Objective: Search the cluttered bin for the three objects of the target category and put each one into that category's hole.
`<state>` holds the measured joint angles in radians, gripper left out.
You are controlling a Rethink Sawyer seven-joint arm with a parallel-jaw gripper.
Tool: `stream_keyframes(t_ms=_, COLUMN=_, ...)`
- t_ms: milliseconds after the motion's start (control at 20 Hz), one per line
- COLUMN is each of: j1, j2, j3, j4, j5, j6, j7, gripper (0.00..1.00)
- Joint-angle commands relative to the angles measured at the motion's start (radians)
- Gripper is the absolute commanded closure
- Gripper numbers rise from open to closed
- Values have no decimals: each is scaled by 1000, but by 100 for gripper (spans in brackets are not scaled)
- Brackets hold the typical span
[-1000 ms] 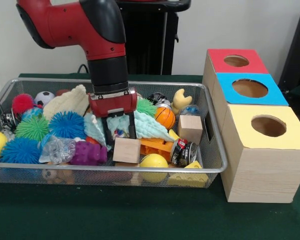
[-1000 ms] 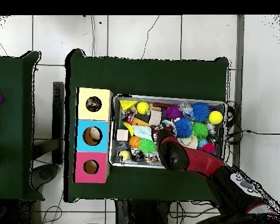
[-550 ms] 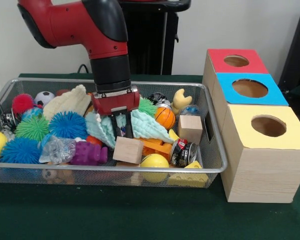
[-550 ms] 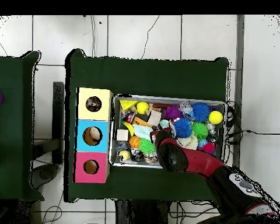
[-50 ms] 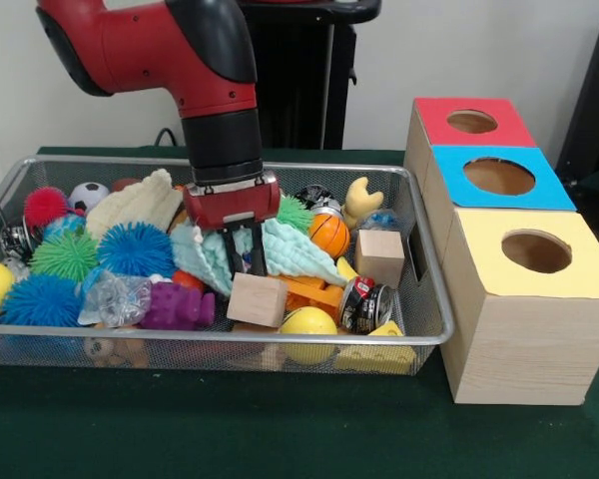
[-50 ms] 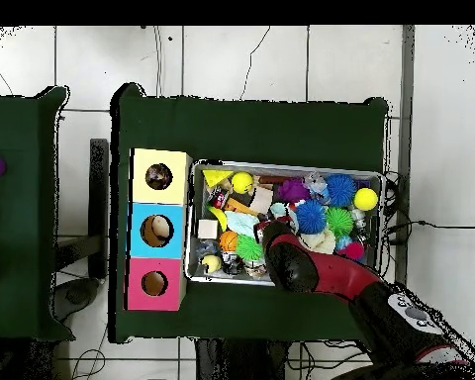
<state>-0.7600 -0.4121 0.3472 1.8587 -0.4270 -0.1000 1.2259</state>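
1. Hanging over the middle of the bin (image 5: 399,180), the claw (image 5: 244,261) points down at a slant, tips just behind a wooden cube (image 5: 257,299). Fingers are apart, with a narrow gap and nothing between them.
2. Target category is not stated. Judging by the claw's aim, blocks are likely. A second cube (image 5: 380,256) sits near the bin's right wall, well apart from the first.
3. Mint cloth (image 5: 295,251) lies draped around and behind the claw; tips come down through its folds. Snag risk: cloth could lift with the grasp.
4. The near cube rests tilted on an orange piece (image 5: 314,292), beside a yellow ball (image 5: 308,324) and a can (image 5: 364,303). The approach from above suits it, since the top face is exposed while the sides are crowded.
5. Spiky balls (image 5: 135,247) are piled at the bin's left; a small basketball (image 5: 329,234) sits just behind the cloth. None are in the claw's way.
6. Boxes with holes stand on the table just right of the bin: red (image 5: 472,121), blue (image 5: 498,176), yellow (image 5: 536,250). Which one takes blocks cannot be told. In the overhead view something pale shows inside the blue hole (image 6: 156,231).
7. Status: no grasp yet. The next move probably calls for closing the fingers where they are.
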Motion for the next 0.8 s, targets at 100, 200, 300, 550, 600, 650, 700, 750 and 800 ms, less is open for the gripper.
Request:
stream_keyframes(t_ms=100, j1=19, j2=-32, j3=-4, j4=95, j5=6, j6=77, j7=180, gripper=100)
stream_keyframes(t_ms=200, j1=15, j2=-116, j3=7, j4=155, j5=35, j6=106, j7=202, gripper=100)
stream_keyframes(t_ms=300, j1=12, j2=-199, j3=18, j4=208, j5=65, j6=129, j7=223, gripper=100)
stream_keyframes(t_ms=550, j1=-9, j2=-328, j3=57, j4=296, j5=134, j6=179, j7=240, gripper=100)
stream_keyframes(t_ms=600, j1=-14, j2=-350, j3=65, j4=312, j5=146, j6=185, j7=242, gripper=100)
stream_keyframes(t_ms=650, j1=-16, j2=-360, j3=69, j4=322, j5=156, j6=187, j7=242, gripper=100)
stream_keyframes(t_ms=700, j1=-20, j2=-370, j3=73, j4=330, j5=166, j6=190, j7=240, gripper=100)
stream_keyframes(t_ms=750, j1=-23, j2=-380, j3=78, j4=338, j5=176, j6=193, j7=238, gripper=100)
stream_keyframes(t_ms=800, j1=-25, j2=-385, j3=80, j4=342, j5=185, j6=199, j7=234, gripper=100)
